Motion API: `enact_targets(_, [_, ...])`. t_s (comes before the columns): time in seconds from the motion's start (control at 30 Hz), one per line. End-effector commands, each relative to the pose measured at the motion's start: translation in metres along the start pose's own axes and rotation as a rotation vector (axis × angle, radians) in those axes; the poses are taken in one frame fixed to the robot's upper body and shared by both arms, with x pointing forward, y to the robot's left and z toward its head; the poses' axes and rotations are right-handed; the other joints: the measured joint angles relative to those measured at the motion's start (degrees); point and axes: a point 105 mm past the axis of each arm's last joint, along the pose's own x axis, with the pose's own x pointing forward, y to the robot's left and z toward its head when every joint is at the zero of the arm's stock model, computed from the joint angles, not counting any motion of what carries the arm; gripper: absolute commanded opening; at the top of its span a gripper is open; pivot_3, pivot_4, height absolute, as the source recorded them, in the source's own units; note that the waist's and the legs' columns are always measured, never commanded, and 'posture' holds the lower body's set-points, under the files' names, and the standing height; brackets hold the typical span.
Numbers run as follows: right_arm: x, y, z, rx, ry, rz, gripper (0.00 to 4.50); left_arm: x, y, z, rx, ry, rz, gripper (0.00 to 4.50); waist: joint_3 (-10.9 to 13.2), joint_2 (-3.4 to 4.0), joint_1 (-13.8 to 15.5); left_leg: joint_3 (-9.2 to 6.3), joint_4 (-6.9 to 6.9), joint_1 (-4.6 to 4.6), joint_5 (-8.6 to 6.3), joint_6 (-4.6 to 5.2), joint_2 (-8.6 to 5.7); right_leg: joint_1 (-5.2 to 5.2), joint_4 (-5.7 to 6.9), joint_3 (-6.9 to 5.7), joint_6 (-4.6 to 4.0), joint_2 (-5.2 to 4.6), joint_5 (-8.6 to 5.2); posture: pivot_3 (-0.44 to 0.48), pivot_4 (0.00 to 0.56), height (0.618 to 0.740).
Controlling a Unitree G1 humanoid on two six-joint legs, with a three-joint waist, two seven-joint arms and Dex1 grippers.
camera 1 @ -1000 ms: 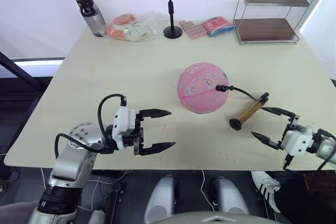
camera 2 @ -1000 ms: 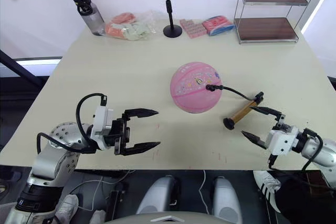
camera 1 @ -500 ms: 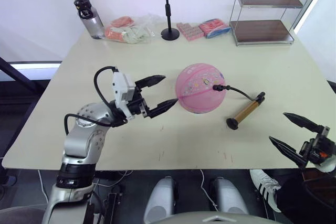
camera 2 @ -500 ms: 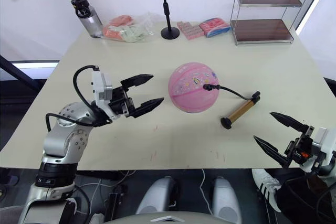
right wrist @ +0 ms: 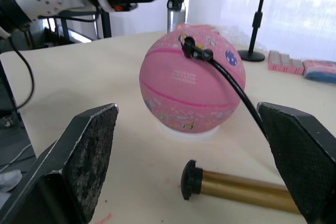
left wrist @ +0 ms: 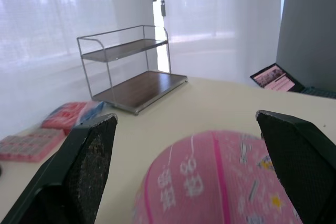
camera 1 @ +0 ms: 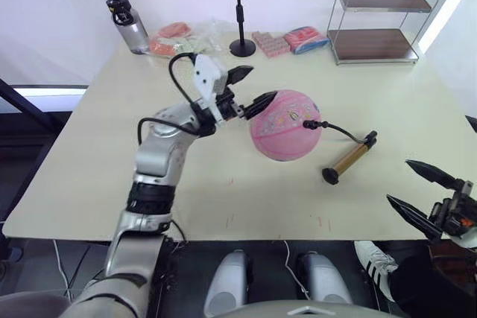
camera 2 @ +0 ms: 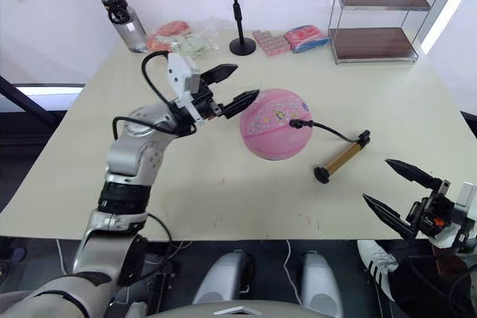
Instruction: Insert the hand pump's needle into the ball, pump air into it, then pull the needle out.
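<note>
My left gripper (camera 1: 252, 86) gapes just beside the ball (camera 1: 286, 125); right gripper (camera 1: 419, 192) apart, off the counter (camera 1: 223, 176) edge.

Lab-like test room: pale table (camera 1: 223, 154), white curtained walls, stand pole (camera 1: 241, 13), wire shelf (camera 1: 384, 16).

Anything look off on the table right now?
Nothing spilled or damaged. The hand pump lies on its side unheld, hose end on the ball; both pincers, left and right, are open.

Left arm raised and stretched forward, left tool (camera 1: 252, 88) spread wide, right tool (camera 1: 419, 193) low, fingers apart
</note>
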Motion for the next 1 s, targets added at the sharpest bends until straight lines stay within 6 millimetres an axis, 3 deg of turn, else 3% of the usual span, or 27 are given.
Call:
enact_targets(0.03, [0.004,0.002,0.01,-0.042,-0.022,0.015,4.45,0.014,0.003,0.007,0.008,-0.009,0.021,4.5,0.0,0.0,-0.06,0.01,0.0,0.0,0.0,0.0,0.0,-0.01,0.0,0.01,0.0,0.01,0.0,0.0,0.15,0.74])
enact_targets(0.37, [0.013,0.001,0.013,-0.058,-0.043,0.024,4.45,0.041,-0.01,-0.008,-0.06,0.074,0.026,4.5,0.03,-0.05,0.08,0.0,0.02,-0.02,0.0,0.0,-0.03,-0.01,0.01,0.01,0.01,-0.01,0.01,0.0,0.15,0.74])
enact_targets(0.53, [0.019,0.001,0.015,-0.067,-0.047,0.027,4.45,0.042,-0.015,-0.05,-0.066,0.209,0.04,4.5,0.03,-0.05,0.02,-0.01,0.01,0.0,0.0,0.0,-0.03,-0.01,0.03,0.01,0.01,0.0,0.01,0.0,0.15,0.74])
enact_targets(0.67, [0.027,-0.001,0.016,-0.067,-0.029,0.014,4.45,0.046,-0.016,-0.062,-0.04,0.24,0.043,4.5,-0.02,-0.09,0.15,-0.01,0.04,0.01,0.0,0.0,-0.03,-0.01,0.05,0.01,0.01,-0.01,0.01,0.0,0.15,0.74])
enact_targets(0.83, [0.05,-0.014,0.015,-0.115,0.032,-0.059,4.45,0.047,-0.022,-0.075,-0.05,0.256,0.04,4.5,-0.06,-0.1,0.26,-0.02,0.06,0.01,0.0,0.0,-0.09,0.01,0.05,0.01,0.02,-0.06,0.01,0.0,0.15,0.74])
enact_targets(1.0, [0.084,-0.014,0.017,-0.137,0.074,0.005,4.45,0.049,-0.026,-0.083,-0.048,0.266,0.042,4.5,-0.1,-0.09,0.42,-0.06,0.09,0.0,0.0,0.0,-0.16,0.03,0.07,-0.01,0.03,-0.11,0.02,0.0,0.15,0.74])
